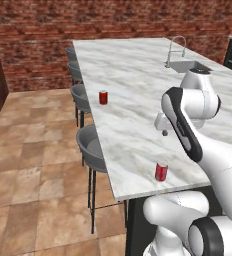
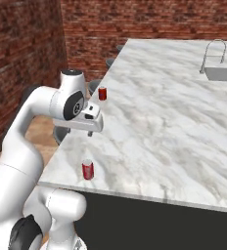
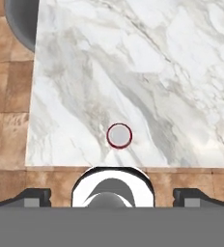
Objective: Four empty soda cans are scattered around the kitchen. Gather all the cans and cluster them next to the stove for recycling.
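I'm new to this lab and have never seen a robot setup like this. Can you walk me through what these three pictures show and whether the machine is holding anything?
The white machine is a robot arm on a driving base, in a rendered kitchen. Two pictures come from cameras on the base, one behind the arm to its left, one to its right, both looking over a long marble counter. The third looks straight down from a camera on the hand.

On the counter stand two red soda cans: a near can close to the counter's front edge, and a far can near the side with the grey stools. A sink with a faucet sits at the far end.

The gripper is open and holds nothing. In the hand picture the near can appears as a silver circle with a red rim, higher up in the picture than the two finger tips.
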